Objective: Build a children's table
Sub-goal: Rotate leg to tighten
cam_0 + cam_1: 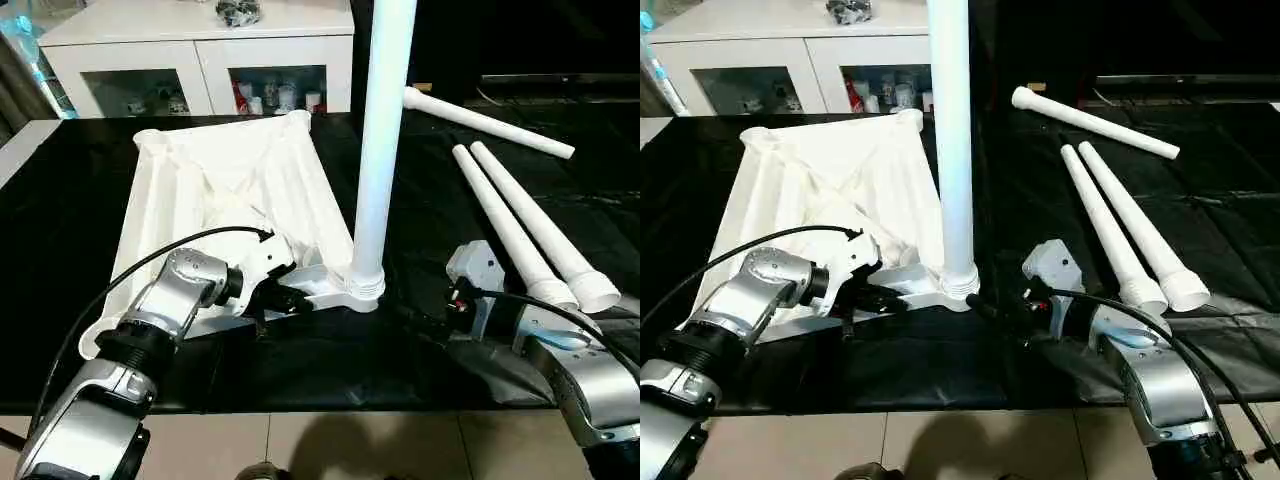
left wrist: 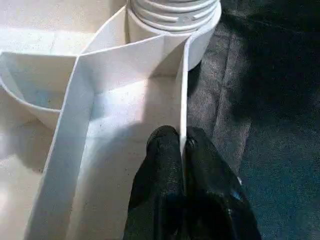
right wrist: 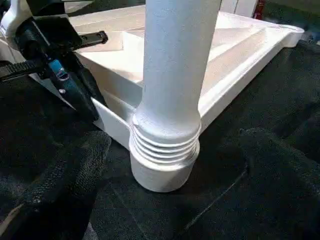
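One white ribbed rectangular plastic tabletop (image 1: 230, 190), inverted on black cloth (image 1: 330, 360), ribbed underside up to expose the round corner sockets. Edge wall clamped by left gripper (image 2: 184, 150), black fingers (image 2: 162, 165) clenched on either side of the thin rim, just short of the occupied socket; hold judged to brace the top against turning while a leg is threaded.

One long white tapered tubular plastic leg (image 1: 385, 130), upright in the corner socket (image 3: 162, 170) just beyond the left gripper's fingertips, threads partly exposed above the socket rim, so probably not fully seated.

Three further white tapered plastic legs lying loose on the cloth beyond the right gripper: two side by side (image 1: 525, 235), one angled farther off (image 1: 490, 122). Kept within reach for later sockets.

Right gripper (image 1: 1005, 305) low over the cloth, pointed at the upright leg's base, just beside it, not touching. Jaws released, spread wide, holding nothing; judged ready to close on the leg for tightening.

White glass-door cabinet (image 1: 200, 50) behind, well apart, no part of assembly.
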